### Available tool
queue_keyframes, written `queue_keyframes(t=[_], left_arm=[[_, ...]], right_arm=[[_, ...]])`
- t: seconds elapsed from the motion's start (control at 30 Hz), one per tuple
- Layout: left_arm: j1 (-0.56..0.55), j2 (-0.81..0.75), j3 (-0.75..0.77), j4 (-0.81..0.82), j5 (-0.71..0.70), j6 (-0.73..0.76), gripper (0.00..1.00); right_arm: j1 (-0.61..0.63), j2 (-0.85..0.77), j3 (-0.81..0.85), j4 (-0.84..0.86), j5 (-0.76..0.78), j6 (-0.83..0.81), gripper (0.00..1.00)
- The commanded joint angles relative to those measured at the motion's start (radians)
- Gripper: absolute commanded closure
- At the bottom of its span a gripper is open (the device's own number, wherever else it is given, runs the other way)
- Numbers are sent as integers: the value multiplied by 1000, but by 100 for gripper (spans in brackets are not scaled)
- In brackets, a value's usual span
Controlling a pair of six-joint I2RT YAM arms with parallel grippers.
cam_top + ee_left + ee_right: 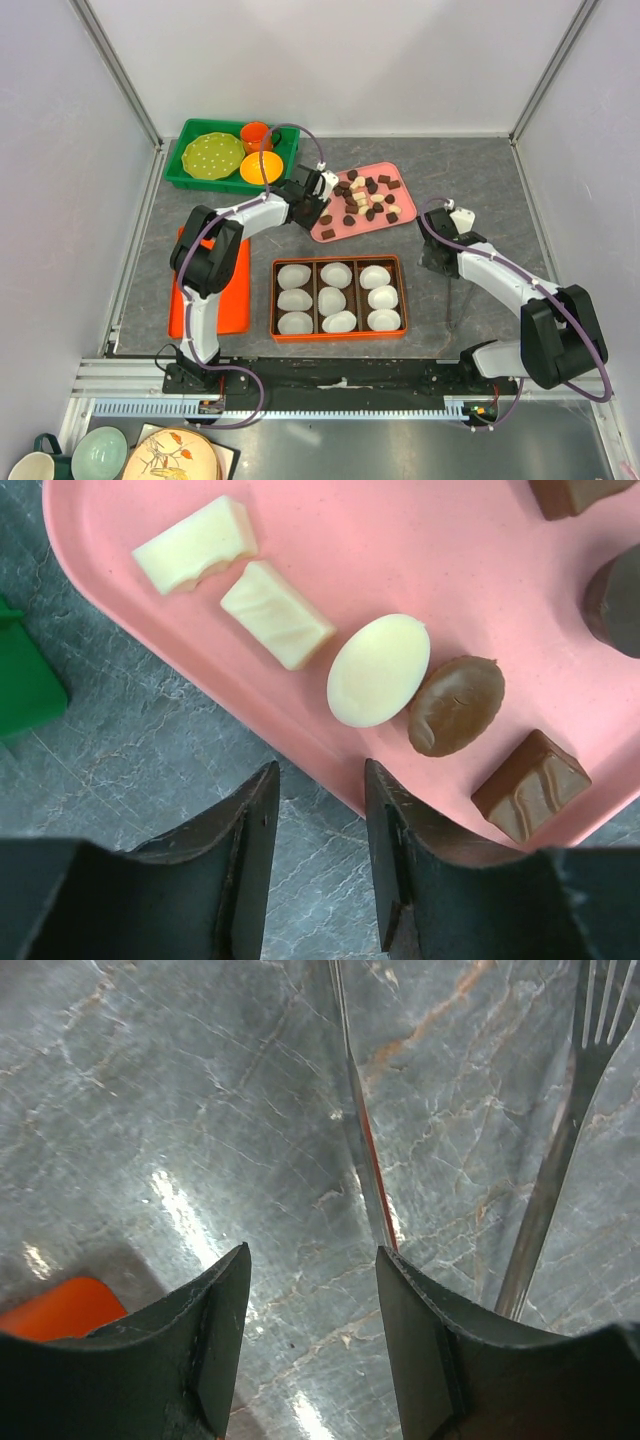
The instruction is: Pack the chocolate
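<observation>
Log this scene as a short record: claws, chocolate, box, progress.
left claw: open, empty, at the edge of the pink tray
right claw: open, empty, over the table near a fork
chocolate: all on the pink tray
orange box: nine white paper cups, none filled
progress: nothing packed yet

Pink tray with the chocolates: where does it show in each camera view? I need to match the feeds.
Top external: the pink tray sits upper centre, just right of the left end effector.
Left wrist: it fills the upper right, with its rim running diagonally just ahead of the end effector.
Right wrist: not in view.
Shared landmark: the grey marbled tabletop, visible in all three views.
</observation>
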Motion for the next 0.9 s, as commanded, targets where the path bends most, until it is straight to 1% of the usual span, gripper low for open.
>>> queue_keyframes(t=[0.0,0.1,0.13,0.23,0.43,0.57,0.87], left_arm=[[27,-25,-74,-68,-13,145,54],[35,-24,-88,-62,-21,171,55],[41,-25,-89,-56,-22,177,57],[51,-22,-85,-49,-25,197,59],[68,-27,-88,-23,-16,274,59],[70,-35,-91,-16,8,320,58],[70,-30,-74,-13,56,352,58]], right_arm=[[4,-25,-10,-36,36,29,39],[4,-19,-10,-54,39,38,39],[7,-17,-11,-56,42,41,38],[6,-8,-13,-62,48,43,38],[6,20,-31,-60,62,56,38],[6,21,-65,-42,48,73,39],[6,12,-90,-17,67,84,38]])
